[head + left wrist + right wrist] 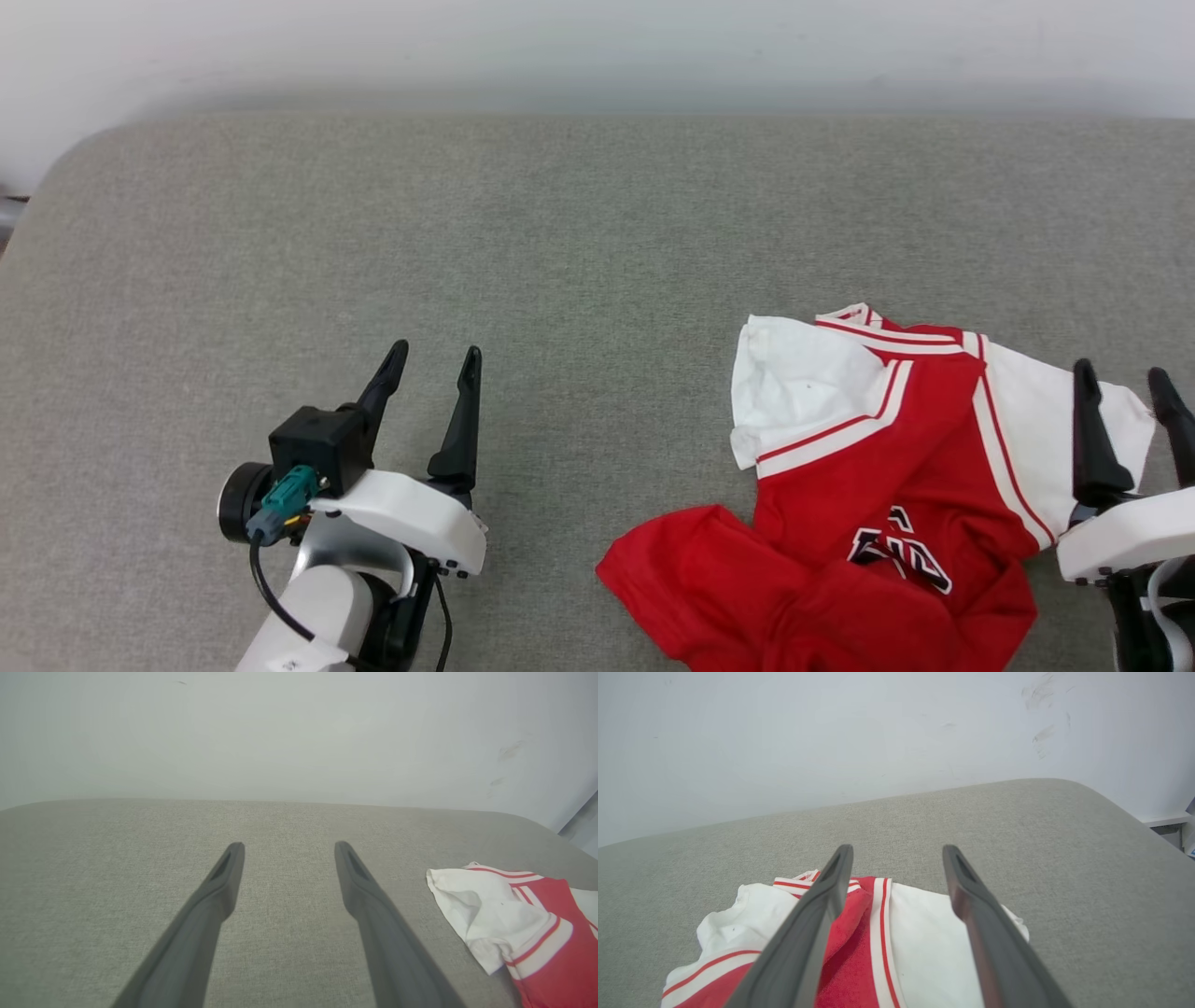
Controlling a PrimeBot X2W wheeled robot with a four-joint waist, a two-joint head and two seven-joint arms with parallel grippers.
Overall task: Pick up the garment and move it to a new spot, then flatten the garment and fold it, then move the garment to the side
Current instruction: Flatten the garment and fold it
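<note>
The left arm comes in low from the near left, white wrist tilted, a black camera block with a teal plug on its side. The left gripper point(438, 350) points away toward the wall point(597, 47), its jaws apart over bare grey surface point(560, 233), well clear of the garment point(896, 457).

The right gripper point(1121, 370) sits at the near right edge, fingers also pointing at the wall, jaws spread about as wide. From its wrist view one finger point(817, 924) crosses the red body by the striped trim while the other lies over the white sleeve. Whether either finger touches the cloth I can't tell.

The garment lies crumpled on the right half of the surface, one white sleeve flopped leftward, a red flap spilling toward the near edge.

Its near part is cut off by the head view's lower edge. The black lettering is caught in a fold — only fragments show, unreadable. Most of the right arm is cut off too, with just the white wrist shell showing.
</note>
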